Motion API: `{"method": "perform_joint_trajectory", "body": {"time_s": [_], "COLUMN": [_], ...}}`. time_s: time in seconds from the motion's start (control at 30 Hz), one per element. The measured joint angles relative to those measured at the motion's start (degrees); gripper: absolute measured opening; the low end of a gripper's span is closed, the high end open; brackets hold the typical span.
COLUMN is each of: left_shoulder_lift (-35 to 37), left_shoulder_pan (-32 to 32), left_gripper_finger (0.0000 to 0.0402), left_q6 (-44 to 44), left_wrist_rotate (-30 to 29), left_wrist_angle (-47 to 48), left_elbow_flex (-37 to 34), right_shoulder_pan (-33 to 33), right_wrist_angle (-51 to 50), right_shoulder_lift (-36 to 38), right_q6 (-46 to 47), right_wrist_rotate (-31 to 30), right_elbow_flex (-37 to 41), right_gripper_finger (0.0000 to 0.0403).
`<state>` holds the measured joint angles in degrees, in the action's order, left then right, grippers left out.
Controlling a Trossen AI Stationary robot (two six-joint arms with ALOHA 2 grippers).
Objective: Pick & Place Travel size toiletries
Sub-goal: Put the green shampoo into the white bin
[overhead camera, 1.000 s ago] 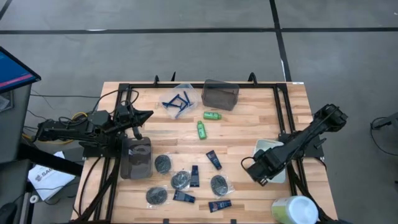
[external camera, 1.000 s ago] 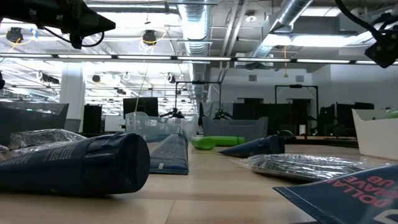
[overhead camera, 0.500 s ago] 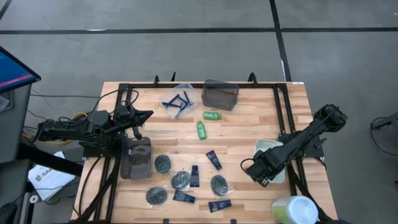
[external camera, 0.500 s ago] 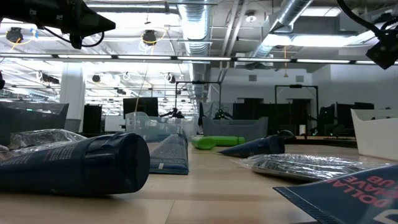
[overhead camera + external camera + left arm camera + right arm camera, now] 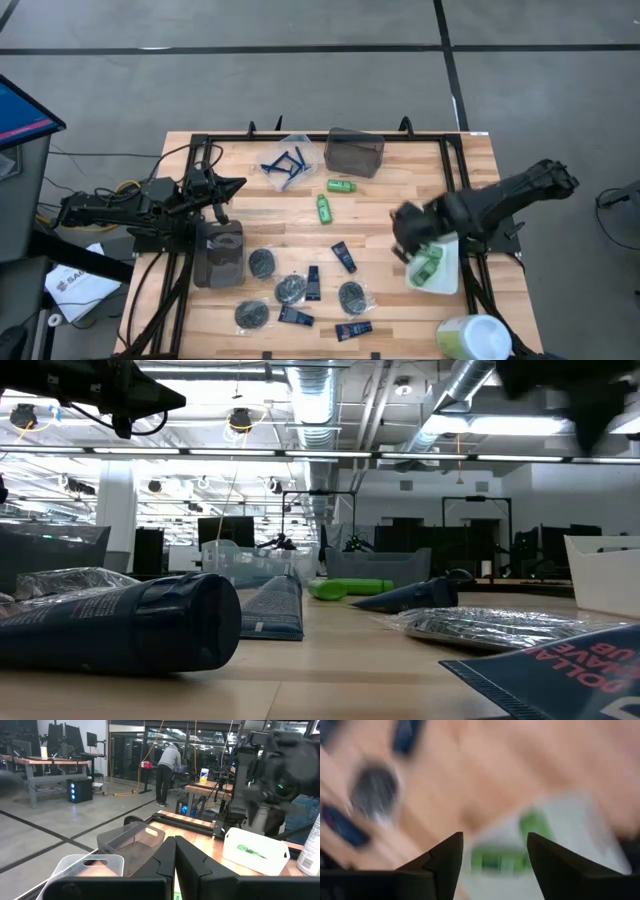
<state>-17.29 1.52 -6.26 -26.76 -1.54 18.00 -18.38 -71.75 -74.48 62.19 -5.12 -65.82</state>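
My right gripper (image 5: 492, 856) hangs open and empty above the white tray (image 5: 447, 284) at the table's right; from above it shows at the tray's left edge (image 5: 404, 238). Green mini bottles (image 5: 428, 263) lie in the tray, blurred below the fingers (image 5: 501, 860). Two more green bottles (image 5: 341, 186) (image 5: 324, 208) lie on the wood mid-table. Blue razors (image 5: 284, 163) lie in a clear bin at the far side. Navy tubes (image 5: 344, 257) and wrapped dark discs (image 5: 291, 290) lie near the front. My left gripper (image 5: 236, 185) waits shut at the left, level above the table.
A grey bin (image 5: 354, 152) stands at the far edge and another grey bin (image 5: 218, 253) at the left. A large pale-green-topped tub (image 5: 472, 338) stands at the near right corner. Black frame rails (image 5: 455, 170) run along the table's sides. One person stands in the room beyond.
My right gripper has risen from low over the white tray and swung toward the table's left and far side, tipping more steeply downward. Green bottles that it covered now show in the tray. My left arm has kept still.
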Motion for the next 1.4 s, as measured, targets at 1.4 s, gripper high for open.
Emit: {"method": "perform_joint_trajectory", "body": {"time_s": [1.4], "left_shoulder_lift": [0.0], "left_shoulder_pan": [0.0], "left_gripper_finger": [0.0000], "left_q6": [0.0], "left_wrist_rotate": [0.0], "left_wrist_angle": [0.2], "left_elbow_flex": [0.0], "right_shoulder_pan": [37.7], "right_wrist_angle": [42.4], "right_shoulder_lift": [-24.3], "right_q6": [-78.7], "right_wrist_rotate": [2.1], "right_elbow_flex": [1.7], "right_gripper_finger": [0.0203]}}
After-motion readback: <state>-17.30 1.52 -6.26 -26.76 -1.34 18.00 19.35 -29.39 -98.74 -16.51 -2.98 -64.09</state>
